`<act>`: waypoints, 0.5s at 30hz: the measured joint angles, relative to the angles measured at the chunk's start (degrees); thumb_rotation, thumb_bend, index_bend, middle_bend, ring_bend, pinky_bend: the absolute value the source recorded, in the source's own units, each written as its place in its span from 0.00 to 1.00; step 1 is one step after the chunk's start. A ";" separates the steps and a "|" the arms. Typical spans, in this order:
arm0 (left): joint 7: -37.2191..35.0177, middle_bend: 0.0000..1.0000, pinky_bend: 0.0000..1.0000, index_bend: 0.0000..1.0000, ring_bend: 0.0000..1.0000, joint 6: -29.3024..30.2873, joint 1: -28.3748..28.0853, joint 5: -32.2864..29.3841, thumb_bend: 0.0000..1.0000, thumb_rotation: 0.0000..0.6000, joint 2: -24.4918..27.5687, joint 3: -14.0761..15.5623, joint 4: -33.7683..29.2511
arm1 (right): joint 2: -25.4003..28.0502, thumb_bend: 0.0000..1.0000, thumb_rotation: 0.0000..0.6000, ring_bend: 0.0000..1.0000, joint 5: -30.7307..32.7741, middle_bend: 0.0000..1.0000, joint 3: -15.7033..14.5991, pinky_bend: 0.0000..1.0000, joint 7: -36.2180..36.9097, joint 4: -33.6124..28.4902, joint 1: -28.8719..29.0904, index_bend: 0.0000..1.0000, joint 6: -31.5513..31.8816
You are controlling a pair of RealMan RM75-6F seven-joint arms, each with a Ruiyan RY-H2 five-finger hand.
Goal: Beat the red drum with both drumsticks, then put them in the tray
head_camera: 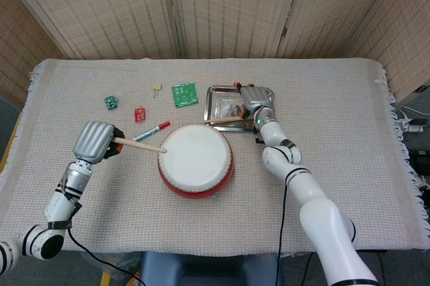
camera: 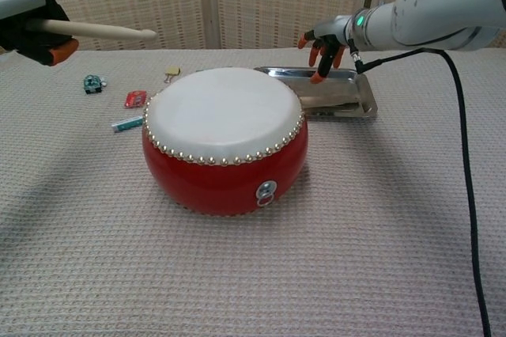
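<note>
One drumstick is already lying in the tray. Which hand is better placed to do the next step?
The left hand: it holds the remaining drumstick, which must go to the tray. The right hand hangs over the tray with fingers spread, holding nothing.

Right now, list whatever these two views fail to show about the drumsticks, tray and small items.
- Right drumstick in the tray: chest view hides most of it behind the drum; head view shows it partly under the right hand.
- Left hand: its shell covers the fingers in the head view; the frame edge crops it in the chest view.
- Green board print: too small.
</note>
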 measured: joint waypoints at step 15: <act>9.48 1.00 1.00 1.00 1.00 -1.36 -3.64 -0.57 0.66 1.00 -2.32 -0.76 -2.53 | 26.84 0.15 1.00 0.19 -1.47 0.24 0.73 0.33 0.94 -46.71 -7.61 0.18 11.37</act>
